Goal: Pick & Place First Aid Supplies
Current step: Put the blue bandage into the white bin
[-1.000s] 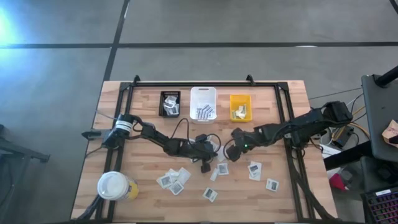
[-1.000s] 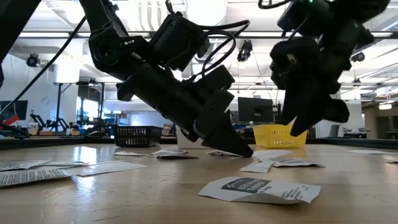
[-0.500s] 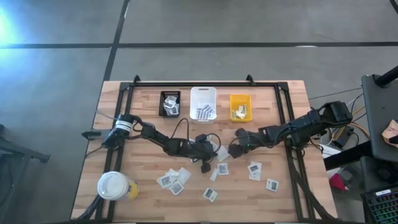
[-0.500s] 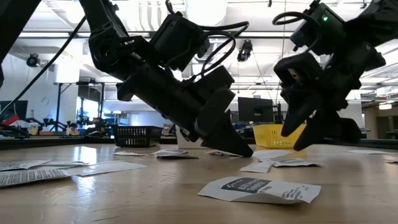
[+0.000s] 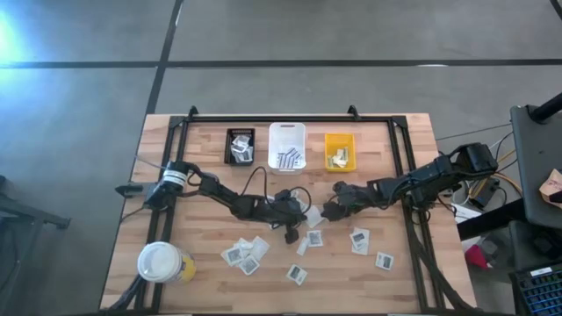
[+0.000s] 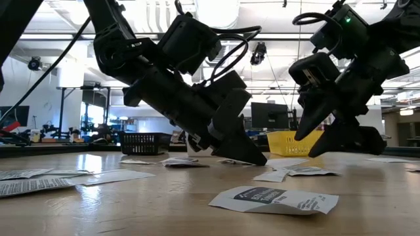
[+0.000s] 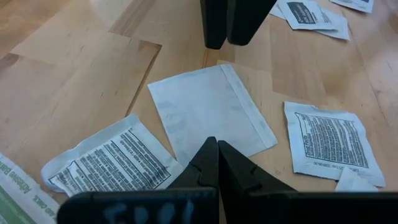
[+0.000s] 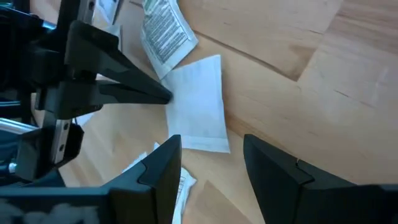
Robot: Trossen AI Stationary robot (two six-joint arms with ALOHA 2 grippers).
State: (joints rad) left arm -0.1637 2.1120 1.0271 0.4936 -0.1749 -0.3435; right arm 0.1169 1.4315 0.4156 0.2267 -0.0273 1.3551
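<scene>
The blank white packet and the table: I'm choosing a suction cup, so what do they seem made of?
The blank white packet looks like matte paper: dull, with a crimped edge seam, lying flat. The table looks like sealed butcher-block wood: jointed planks with grain and a mild sheen.

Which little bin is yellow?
The yellow bin is the one at the right end of the row; the middle one is white and the left one black.

Left gripper (image 5: 306, 217) fingers pressed together, tips low – right gripper (image 5: 327, 211) part open, facing it.
</scene>
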